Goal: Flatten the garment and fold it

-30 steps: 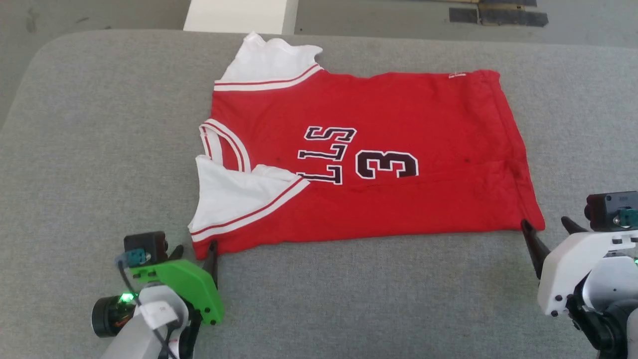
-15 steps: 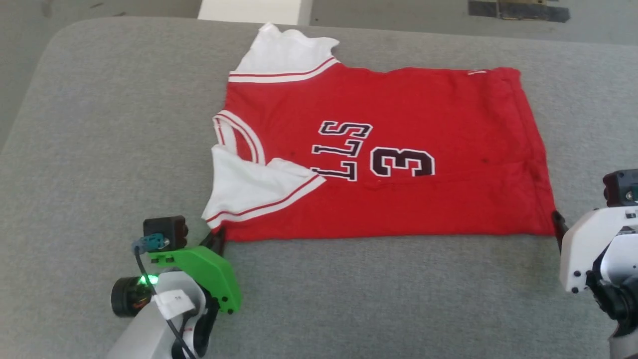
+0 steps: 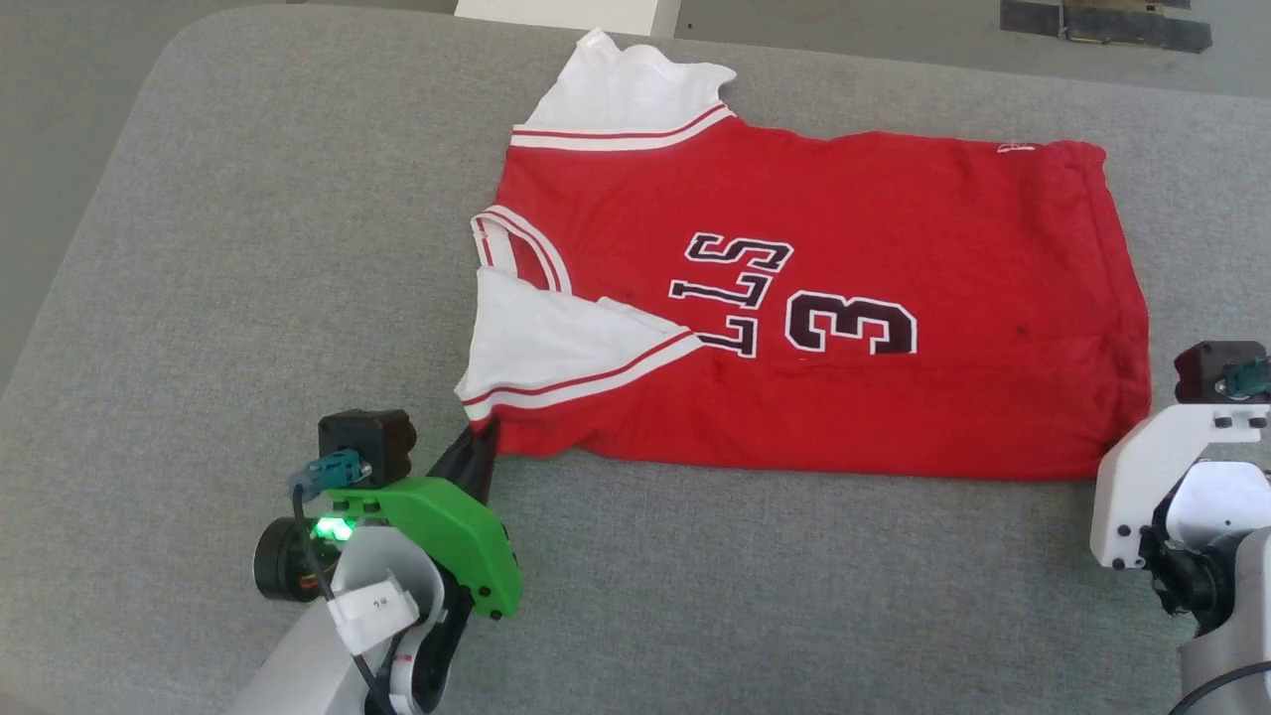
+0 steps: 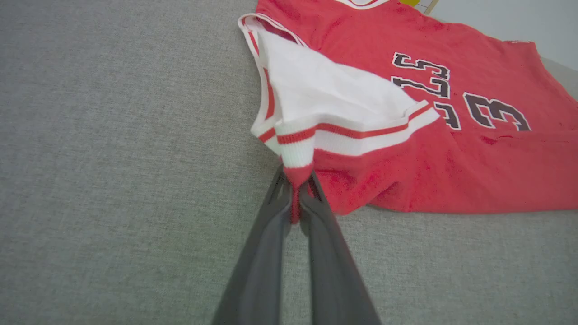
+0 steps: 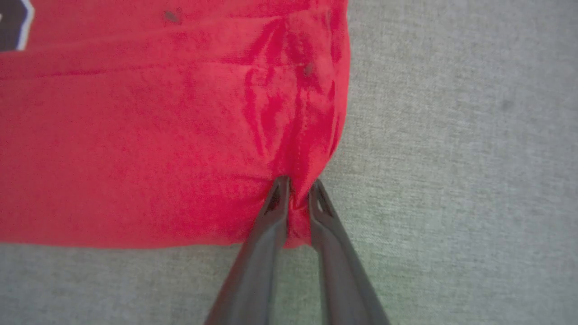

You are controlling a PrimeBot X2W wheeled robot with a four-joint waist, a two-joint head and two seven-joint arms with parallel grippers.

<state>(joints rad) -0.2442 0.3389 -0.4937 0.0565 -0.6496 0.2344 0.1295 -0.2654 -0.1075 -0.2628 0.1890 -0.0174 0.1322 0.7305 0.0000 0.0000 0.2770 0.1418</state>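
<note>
You're at the grasp that opens a fold, I'd say; the red jersey (image 3: 894, 228) lies front-up on the grey fabric-covered surface (image 3: 248, 248), mostly flat; your left gripper (image 4: 295, 198) is clamped on the near corner at the sleeve end, red cloth and striped trim bunched between its fingers; your right gripper (image 5: 298, 201) is pinched on the near hem corner (image 5: 295, 225), cloth puckering above the tips; the jersey's long axis runs across you, collar (image 3: 516, 248) to your left, hem to your right, the 3 lying on its side; the near white sleeve (image 4: 334, 99) is folded over the chest, hiding part of the lettering; next, I'd judge, lift both corners evenly, keep the edge taut between them, and carry it towards the far edge.
</note>
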